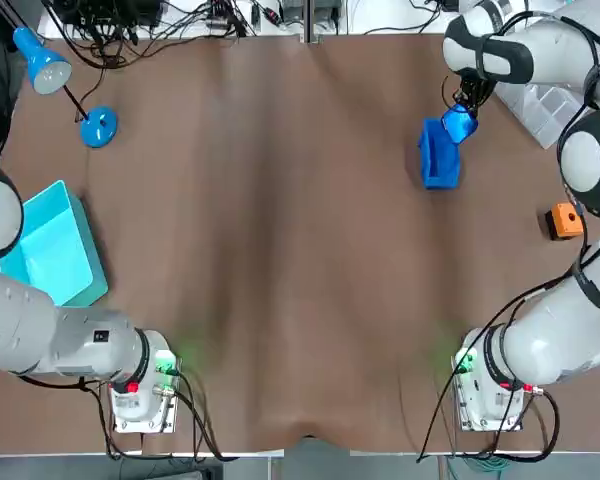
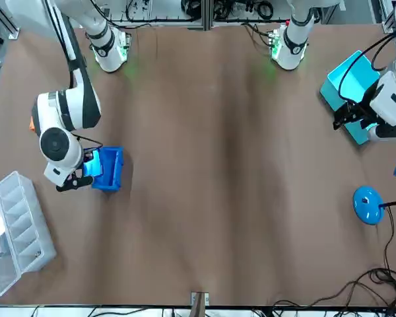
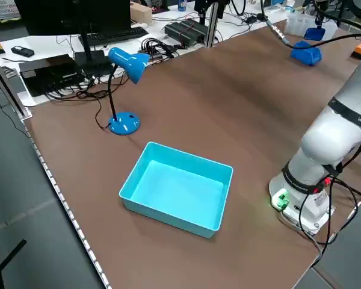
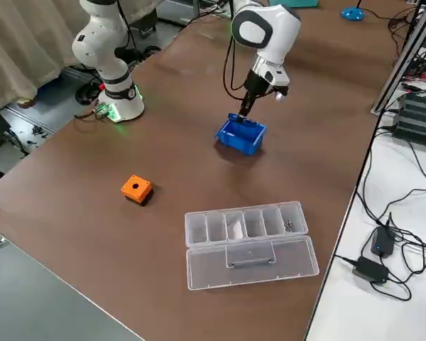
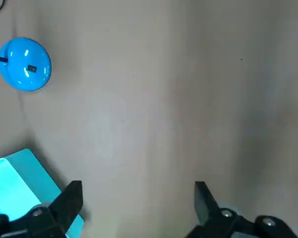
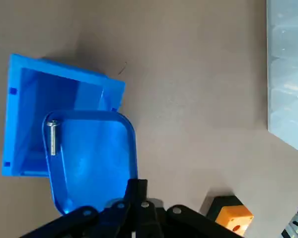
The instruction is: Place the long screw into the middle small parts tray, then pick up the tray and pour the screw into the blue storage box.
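Observation:
My right gripper [image 6: 136, 191] is shut on the rim of a small blue parts tray [image 6: 92, 158]. A long silver screw [image 6: 52, 137] lies in the tray at its far edge. The tray hangs tilted just over the open blue storage box [image 6: 25, 109], which stands on the table at the far right [image 1: 439, 155]. From overhead the tray [image 1: 460, 124] shows beside the box's far end. My left gripper [image 5: 136, 196] is open with nothing between its fingers, hovering near the table's left side.
A teal bin [image 1: 50, 245] sits at the left edge. A blue desk lamp [image 1: 98, 127] stands at the far left. An orange cube [image 1: 565, 221] and a clear compartment organizer [image 4: 245, 224] lie to the right of the box.

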Motion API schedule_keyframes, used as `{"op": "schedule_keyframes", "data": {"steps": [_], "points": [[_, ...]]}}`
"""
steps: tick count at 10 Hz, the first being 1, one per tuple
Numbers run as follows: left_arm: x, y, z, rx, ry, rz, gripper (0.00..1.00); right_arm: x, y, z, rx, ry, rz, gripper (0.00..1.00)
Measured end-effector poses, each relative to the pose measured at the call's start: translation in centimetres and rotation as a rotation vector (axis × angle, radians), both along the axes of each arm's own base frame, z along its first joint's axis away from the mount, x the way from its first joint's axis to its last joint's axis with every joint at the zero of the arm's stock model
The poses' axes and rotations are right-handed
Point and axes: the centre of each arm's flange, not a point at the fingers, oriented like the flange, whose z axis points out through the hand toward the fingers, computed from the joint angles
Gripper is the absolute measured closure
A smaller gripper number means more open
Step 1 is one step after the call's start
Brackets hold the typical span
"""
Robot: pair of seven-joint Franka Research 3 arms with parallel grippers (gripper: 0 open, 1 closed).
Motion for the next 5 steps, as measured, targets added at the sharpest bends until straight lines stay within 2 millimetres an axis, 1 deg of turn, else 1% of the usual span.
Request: {"op": "schedule_keyframes", "data": {"steps": [2,5], "points": [[0.02,0.0,-0.07,0.0,0.001,0.0,0.01,0.01,-0.01,-0.25,-0.011,0.003,0.008,0.99],[0.21,0.0,-0.53,0.0,0.01,0.0,0.01,-0.01,0.52,-0.28,-0.057,-0.008,0.031,0.99]]}}
